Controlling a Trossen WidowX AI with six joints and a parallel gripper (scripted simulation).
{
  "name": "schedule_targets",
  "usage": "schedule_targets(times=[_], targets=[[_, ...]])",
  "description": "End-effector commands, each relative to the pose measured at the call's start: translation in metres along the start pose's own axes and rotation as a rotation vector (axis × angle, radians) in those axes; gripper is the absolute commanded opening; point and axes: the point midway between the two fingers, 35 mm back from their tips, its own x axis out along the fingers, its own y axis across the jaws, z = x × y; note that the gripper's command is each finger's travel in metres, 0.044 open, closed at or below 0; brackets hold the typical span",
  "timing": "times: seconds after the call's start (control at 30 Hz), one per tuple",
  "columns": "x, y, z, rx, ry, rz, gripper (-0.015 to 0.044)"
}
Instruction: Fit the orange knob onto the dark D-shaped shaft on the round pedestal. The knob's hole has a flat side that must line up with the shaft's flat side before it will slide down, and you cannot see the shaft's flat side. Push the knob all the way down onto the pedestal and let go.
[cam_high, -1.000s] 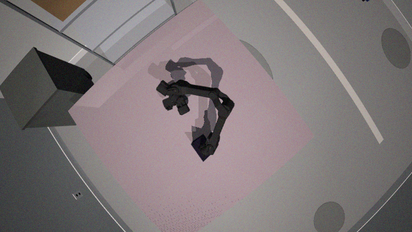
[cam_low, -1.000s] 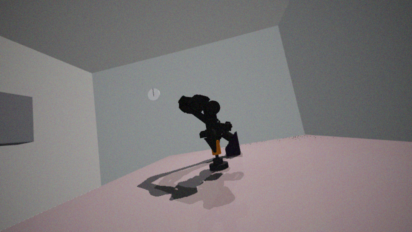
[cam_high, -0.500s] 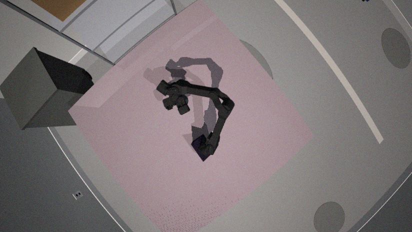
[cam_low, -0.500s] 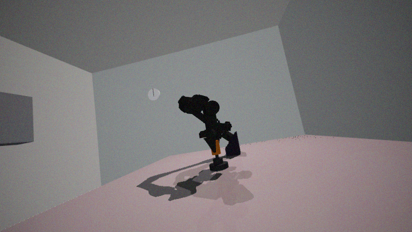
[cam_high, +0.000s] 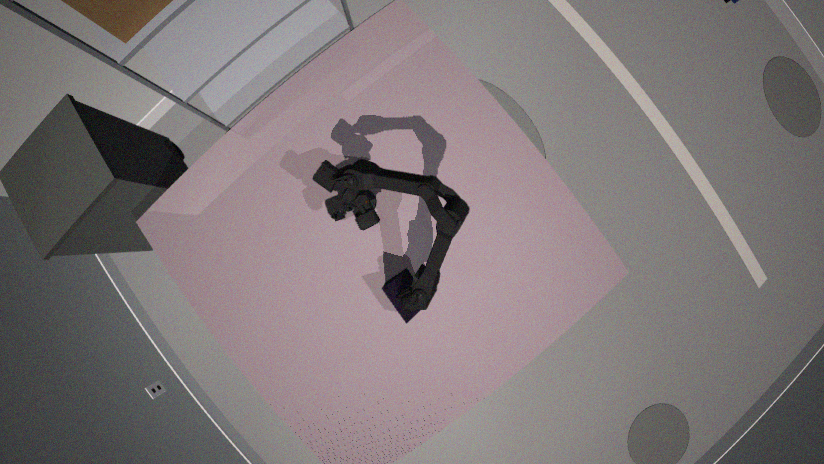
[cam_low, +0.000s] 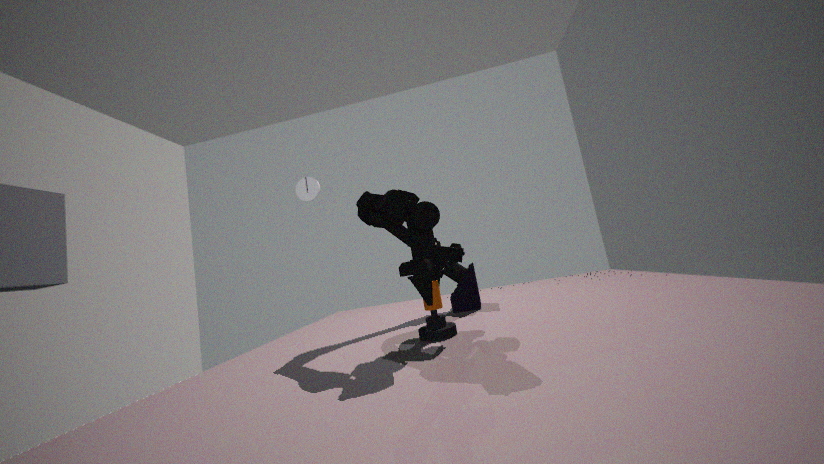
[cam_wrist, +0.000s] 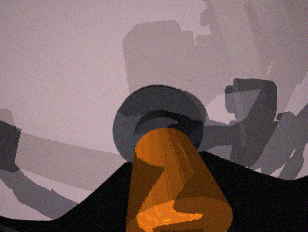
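The orange knob (cam_low: 436, 296) (cam_wrist: 167, 172) is held roughly upright between the fingers of my gripper (cam_low: 432, 299) (cam_wrist: 166, 163), which is shut on it. In the exterior view the knob's lower end is above the round pedestal (cam_low: 438, 332) (cam_wrist: 157, 97). A short stretch of the dark shaft (cam_low: 433, 312) shows between the knob and the pedestal's raised middle. Whether the shaft's tip is inside the knob's hole cannot be told. In the wrist view the knob covers the shaft and the near part of the pedestal. The shaft's flat side is not visible. In the top view the arm hides the knob and pedestal.
The arm's dark base (cam_high: 397, 291) (cam_low: 468, 293) stands on the pink table top (cam_high: 259, 322) (cam_low: 576, 374). A large grey box-shaped object (cam_high: 57, 178) is beyond the table's left edge in the top view. Arm shadows cross the table around the pedestal.
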Motion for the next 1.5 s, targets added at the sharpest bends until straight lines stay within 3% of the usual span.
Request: schedule_targets(times=[0.0, 0.6, 0.87, 1.47], targets=[[0.0006, 0.0010, -0.0009, -0.003, 0.001, 0.001, 0.0000], [-0.0041, -0.0005, -0.0019, -0.003, 0.001, 0.001, 0.0000], [-0.0024, -0.0026, -0.0004, -0.205, 0.001, 0.001, 0.0000], [-0.0023, 0.0004, -0.0015, -0.212, 0.001, 0.001, 0.0000]])
